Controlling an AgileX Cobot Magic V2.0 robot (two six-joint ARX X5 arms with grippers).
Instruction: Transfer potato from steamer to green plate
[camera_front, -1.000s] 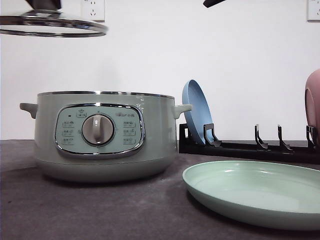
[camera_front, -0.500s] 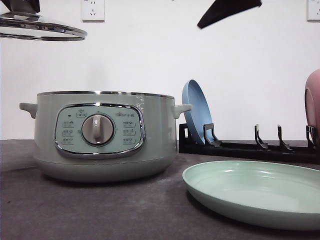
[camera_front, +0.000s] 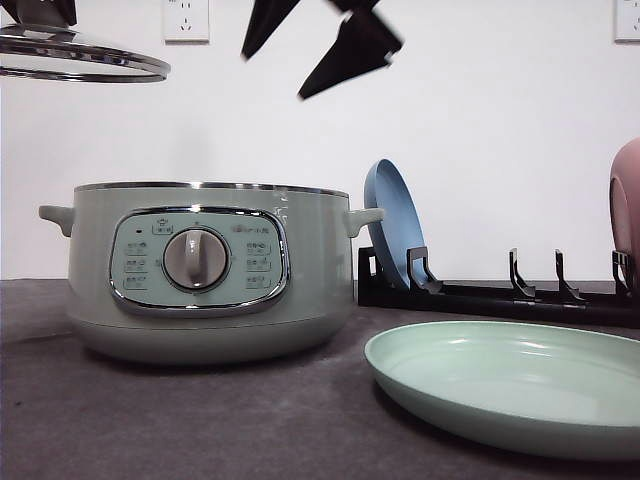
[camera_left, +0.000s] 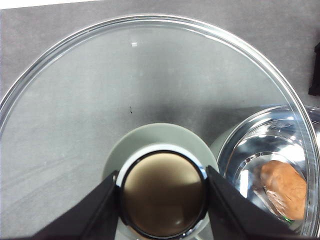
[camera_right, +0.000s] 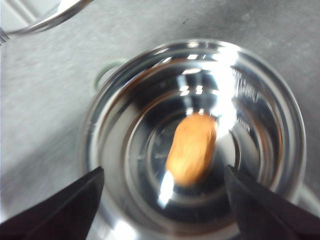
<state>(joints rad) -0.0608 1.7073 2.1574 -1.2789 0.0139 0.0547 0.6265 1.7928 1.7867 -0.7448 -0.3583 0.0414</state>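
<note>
Potato (camera_right: 191, 148) central in steamer (camera_front: 205, 270); right gripper (camera_front: 312, 45) spread wide above.

Both hands: matte black fingers, flat and wedge-shaped, tapering to points; right hand (camera_front: 320, 50), left hand (camera_left: 162, 200). No markings visible.

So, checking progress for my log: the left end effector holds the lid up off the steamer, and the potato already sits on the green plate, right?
Not quite. The potato lies inside the steamer, as the right wrist view shows; the green plate holds nothing. The left end effector does hold the lid up.
</note>
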